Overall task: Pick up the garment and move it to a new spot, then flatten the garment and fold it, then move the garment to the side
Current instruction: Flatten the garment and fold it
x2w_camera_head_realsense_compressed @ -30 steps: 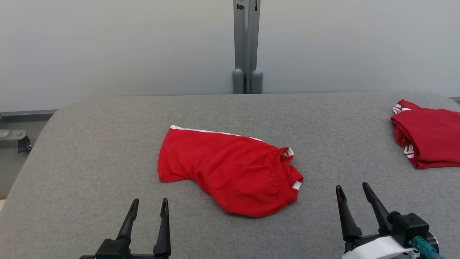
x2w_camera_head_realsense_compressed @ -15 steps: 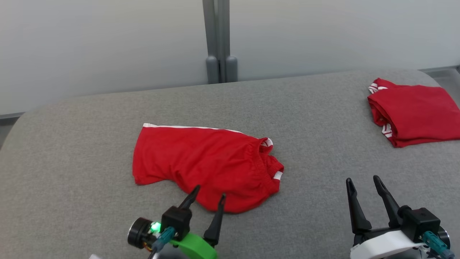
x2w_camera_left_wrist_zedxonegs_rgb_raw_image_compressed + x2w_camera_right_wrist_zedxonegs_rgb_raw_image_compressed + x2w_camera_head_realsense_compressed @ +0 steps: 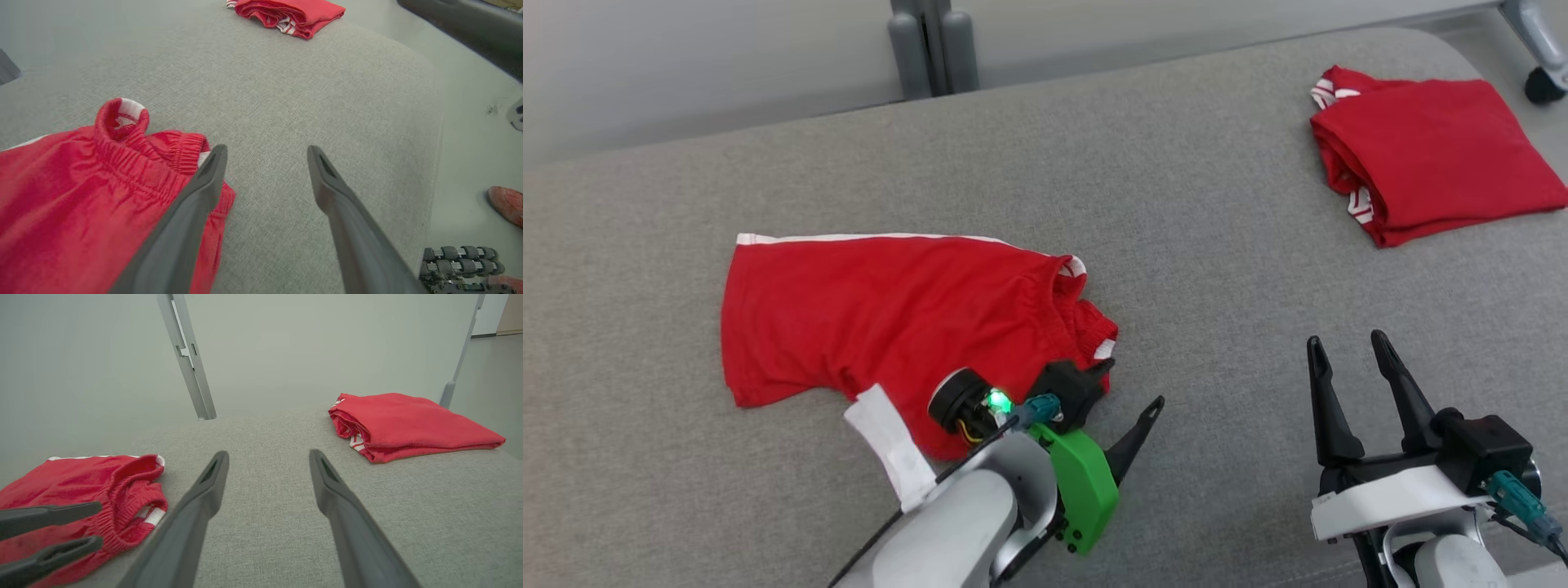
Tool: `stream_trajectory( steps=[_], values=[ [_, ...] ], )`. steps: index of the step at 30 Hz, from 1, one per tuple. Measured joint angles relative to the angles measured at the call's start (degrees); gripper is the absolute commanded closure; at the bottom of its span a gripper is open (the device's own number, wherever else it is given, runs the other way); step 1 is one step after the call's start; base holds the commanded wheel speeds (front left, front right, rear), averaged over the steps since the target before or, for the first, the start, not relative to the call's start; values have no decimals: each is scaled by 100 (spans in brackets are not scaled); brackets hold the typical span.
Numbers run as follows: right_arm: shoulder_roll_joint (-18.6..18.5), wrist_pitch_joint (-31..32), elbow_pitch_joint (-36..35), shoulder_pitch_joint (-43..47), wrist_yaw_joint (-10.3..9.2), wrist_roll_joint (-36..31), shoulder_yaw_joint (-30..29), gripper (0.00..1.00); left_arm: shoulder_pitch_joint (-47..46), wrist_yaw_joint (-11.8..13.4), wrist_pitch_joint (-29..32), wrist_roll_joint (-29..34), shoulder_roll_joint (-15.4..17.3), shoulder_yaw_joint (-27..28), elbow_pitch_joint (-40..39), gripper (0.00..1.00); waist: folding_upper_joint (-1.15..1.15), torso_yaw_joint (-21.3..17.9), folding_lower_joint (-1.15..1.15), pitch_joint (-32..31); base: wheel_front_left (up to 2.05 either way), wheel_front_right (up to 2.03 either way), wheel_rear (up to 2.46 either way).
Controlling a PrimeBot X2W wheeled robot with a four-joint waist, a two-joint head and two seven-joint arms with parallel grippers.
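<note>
The garment [image 3: 890,318], red shorts with a white side stripe, lies crumpled on the grey padded table [image 3: 1217,269], left of the middle. My left gripper [image 3: 1131,385] is open at the near right corner of its elastic waistband. In the left wrist view one finger overlaps the waistband edge of the garment [image 3: 81,196] while the left gripper [image 3: 265,151] spans bare table beside it. My right gripper [image 3: 1347,347] stands open over bare table at the lower right, holding nothing. The right wrist view shows the right gripper [image 3: 267,455] and the garment [image 3: 81,486] at the left.
A second red garment, folded [image 3: 1429,155], rests at the table's far right corner; it is also in both wrist views [image 3: 294,12] [image 3: 408,424]. A grey post [image 3: 931,41] stands behind the table. A red shoe [image 3: 506,204] is on the floor past the table's right end.
The head camera has tilted down and turned. My left arm has reached forward and to the right, from the near edge to the garment's waistband corner. The right gripper has shifted a little.
</note>
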Motion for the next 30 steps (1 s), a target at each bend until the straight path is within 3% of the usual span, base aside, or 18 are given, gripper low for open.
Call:
stream_trajectory(
  steps=[6,13,18,19,20,21,22,30],
  values=[
    [20,0,2,-119,0,19,-40,0,-622,34,185,-126,0,-302,512,0,0,-233,0,470,0,0,0],
    [25,0,12,-277,0,130,-24,0,-1153,754,300,-115,-2,-569,972,0,0,-426,0,840,0,0,0],
    [25,0,9,-336,0,160,-32,0,-1317,1033,282,-197,-14,-705,1152,0,0,-434,0,974,0,0,0],
    [25,0,9,-347,0,160,-30,0,-1349,1068,297,-211,-15,-719,1194,26,0,-423,0,983,0,0,0],
    [27,0,9,-370,0,160,-26,0,-1388,1103,319,-229,-20,-743,1245,61,0,-410,0,995,0,0,0],
    [27,0,9,-387,0,160,-24,0,-1421,1137,345,-235,-25,-757,1283,87,0,-400,0,1005,0,0,0],
    [27,-1,9,-399,0,162,-22,0,-1457,1174,358,-235,-24,-772,1332,100,0,-388,0,1017,0,0,0],
    [29,0,7,-393,0,168,-92,0,-1612,1151,449,-207,19,-872,1492,100,0,-254,0,968,0,0,0]
  ],
)
